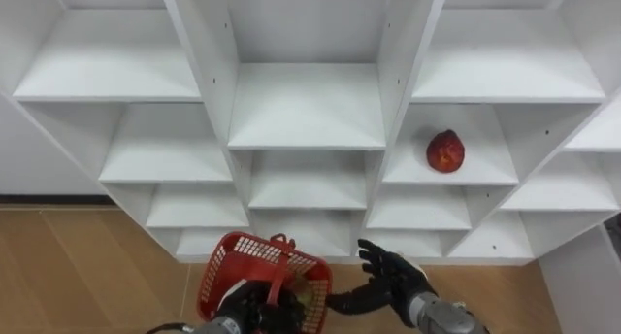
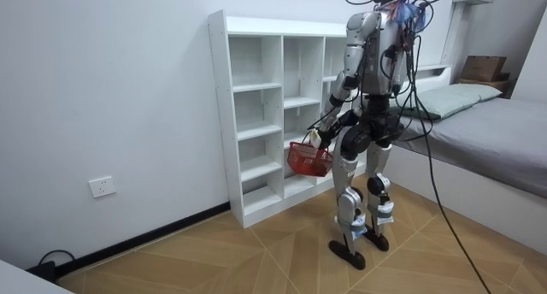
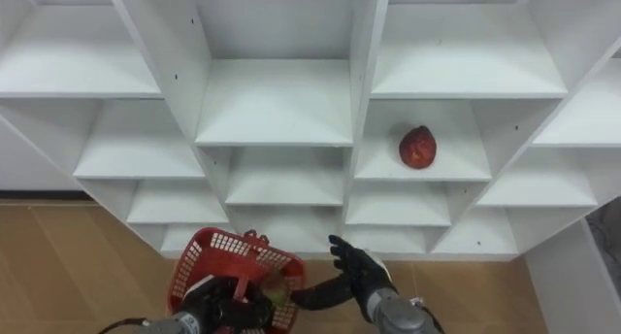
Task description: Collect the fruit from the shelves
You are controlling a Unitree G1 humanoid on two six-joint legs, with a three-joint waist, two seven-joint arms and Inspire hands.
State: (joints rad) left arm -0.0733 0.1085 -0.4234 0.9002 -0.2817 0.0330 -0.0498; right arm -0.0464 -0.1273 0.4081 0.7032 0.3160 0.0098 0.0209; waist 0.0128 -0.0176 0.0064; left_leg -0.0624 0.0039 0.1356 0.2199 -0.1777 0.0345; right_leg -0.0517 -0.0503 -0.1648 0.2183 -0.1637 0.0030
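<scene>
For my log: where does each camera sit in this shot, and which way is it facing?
Left eye view: on the robot's head, facing down at the white shelf unit, its red fruit and the red basket; left hand grips the basket, right hand open beside it.
Right eye view: same head, slightly offset; same scene, same hands.
Room view: off in the room, sideways on; whole robot standing at the shelf unit, bed beyond.
Shared: shelf unit and basket.

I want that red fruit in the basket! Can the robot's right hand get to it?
Probably yes: the right hand is open and free, and the red fruit sits alone on an open shelf, nothing in front.
</scene>
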